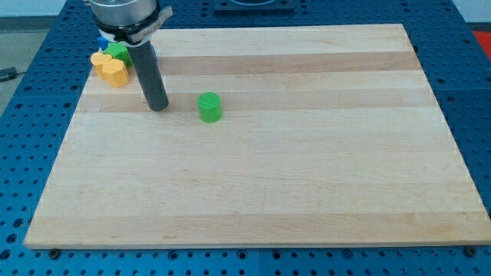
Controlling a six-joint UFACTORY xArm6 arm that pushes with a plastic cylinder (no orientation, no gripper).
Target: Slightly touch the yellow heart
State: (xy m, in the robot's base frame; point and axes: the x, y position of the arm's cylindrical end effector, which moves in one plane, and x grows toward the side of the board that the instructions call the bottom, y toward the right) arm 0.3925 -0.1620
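The yellow heart (116,72) lies near the top left corner of the wooden board (307,176). Another yellow block (99,61) touches it on its right, and a green block (118,50) sits just above it. A blue block (103,37) peeks out behind them, mostly hidden by the arm. My tip (157,106) rests on the board to the right of and a little below the yellow heart, apart from it. A green cylinder (209,107) stands to the right of my tip.
The arm's body (126,15) hangs over the top left corner and hides part of the block cluster. The board lies on a blue perforated table (23,153).
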